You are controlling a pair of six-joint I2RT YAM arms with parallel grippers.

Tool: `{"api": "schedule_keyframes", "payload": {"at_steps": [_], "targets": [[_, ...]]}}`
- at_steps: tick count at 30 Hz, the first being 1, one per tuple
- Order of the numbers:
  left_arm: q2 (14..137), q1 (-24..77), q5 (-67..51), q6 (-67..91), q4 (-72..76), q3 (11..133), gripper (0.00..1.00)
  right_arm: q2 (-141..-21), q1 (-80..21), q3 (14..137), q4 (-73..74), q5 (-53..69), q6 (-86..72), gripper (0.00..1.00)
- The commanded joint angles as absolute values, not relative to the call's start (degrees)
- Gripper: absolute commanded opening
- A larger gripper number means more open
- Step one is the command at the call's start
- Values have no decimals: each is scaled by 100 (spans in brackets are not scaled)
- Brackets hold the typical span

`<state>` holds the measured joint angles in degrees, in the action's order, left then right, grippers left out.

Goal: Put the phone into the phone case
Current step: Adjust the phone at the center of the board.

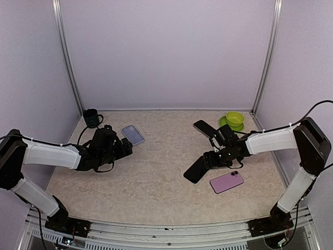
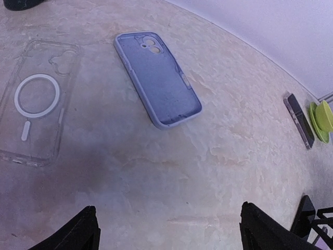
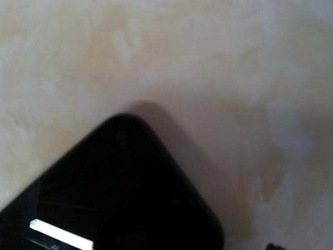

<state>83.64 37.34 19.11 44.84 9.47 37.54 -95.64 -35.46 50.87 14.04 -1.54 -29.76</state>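
Left arm: elbow folded far back behind gripper, white forearm running near level to wrist. Left gripper (image 1: 124,148) held low, pointing forward-right; fingers (image 2: 83,232) spread wide, nothing between them. Right arm: elbow raised high behind its gripper, forearm sloping down to wrist. Right gripper (image 1: 210,159) low, pointing left toward other gripper, well apart from it; jaws spread wide.

Three phones: a near black phone (image 1: 195,171), a far black phone (image 1: 204,127), a purple phone (image 1: 227,182). Two cases: a lavender case (image 1: 133,135), a clear case (image 2: 36,104). One mug (image 1: 92,118). One green bowl (image 1: 234,120). Two arms: the left arm (image 1: 49,154), the right arm (image 1: 270,140).
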Motion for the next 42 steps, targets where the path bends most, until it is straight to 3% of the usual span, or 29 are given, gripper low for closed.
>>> {"api": "schedule_keyframes", "payload": {"at_steps": [1, 19, 42], "targets": [[8511, 3996, 2019, 4427, 1126, 3814, 91, -9439, -3595, 4905, 1345, -50, -3244, 81], [8654, 4158, 2126, 4561, 1195, 3706, 91, -10201, -3808, 5305, 809, 695, -3318, 79], [8286, 4056, 2118, 4741, 1230, 3319, 91, -12021, -4278, 7607, 1342, 1188, -2741, 79]]}}
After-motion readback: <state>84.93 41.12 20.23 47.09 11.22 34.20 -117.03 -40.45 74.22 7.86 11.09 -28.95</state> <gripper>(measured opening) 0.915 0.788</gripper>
